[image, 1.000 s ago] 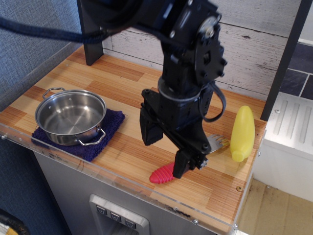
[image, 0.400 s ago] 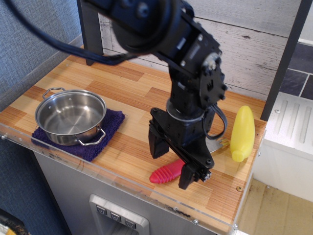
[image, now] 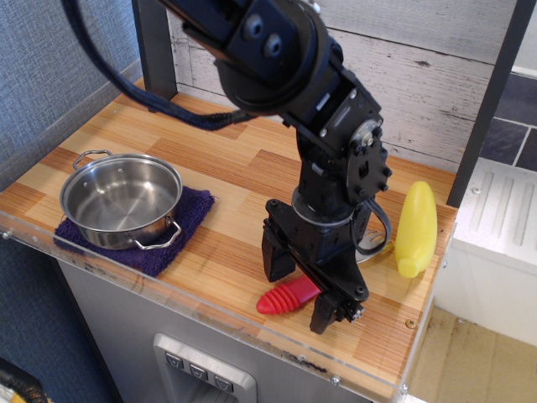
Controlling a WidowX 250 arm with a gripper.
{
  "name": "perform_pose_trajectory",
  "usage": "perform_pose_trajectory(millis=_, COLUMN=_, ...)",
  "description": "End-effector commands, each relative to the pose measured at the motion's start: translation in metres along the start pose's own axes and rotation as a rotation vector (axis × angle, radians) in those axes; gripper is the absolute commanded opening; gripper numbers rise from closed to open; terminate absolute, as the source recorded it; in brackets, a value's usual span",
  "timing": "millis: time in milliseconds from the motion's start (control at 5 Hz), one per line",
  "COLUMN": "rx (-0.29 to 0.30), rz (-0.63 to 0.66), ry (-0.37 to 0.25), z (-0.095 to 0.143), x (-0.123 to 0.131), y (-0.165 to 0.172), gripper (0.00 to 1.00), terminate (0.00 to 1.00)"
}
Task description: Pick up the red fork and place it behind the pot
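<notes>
The gripper (image: pixel 304 294) has dropped lower over the last second, its open jaws now straddling the red fork (image: pixel 288 297), ungrasped on the worktop (image: pixel 226 151) at the pot's (image: pixel 122 200) 3 o'clock.

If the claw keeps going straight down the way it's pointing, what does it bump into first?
Most likely the red fork. The claw points down at the table with its fingers open on either side of the red handle. Depth is hard to judge, so it may already be touching.
</notes>
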State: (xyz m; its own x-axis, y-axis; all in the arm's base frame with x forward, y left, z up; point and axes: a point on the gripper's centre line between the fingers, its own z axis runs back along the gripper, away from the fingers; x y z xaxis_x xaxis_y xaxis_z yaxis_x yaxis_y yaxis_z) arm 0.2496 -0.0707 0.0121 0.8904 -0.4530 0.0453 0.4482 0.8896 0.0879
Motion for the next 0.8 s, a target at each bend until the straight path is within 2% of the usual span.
perform_pose_trajectory(millis=0, rx=-0.019, rz=0.007, ry=-0.031, z=-0.0102, x=-0.0036, y=0.0056, gripper=1.0, terminate=0.0)
perform_pose_trajectory(millis=200, rx=-0.025, rz=0.024, ry=-0.033, z=-0.0111, x=-0.0063, y=0.0075, gripper=0.0, terminate=0.0)
perform_pose_trajectory(millis=600, rx=-0.032, rz=0.038, ry=-0.044, z=-0.0037, x=-0.0071, y=0.0074, gripper=0.0, terminate=0.0)
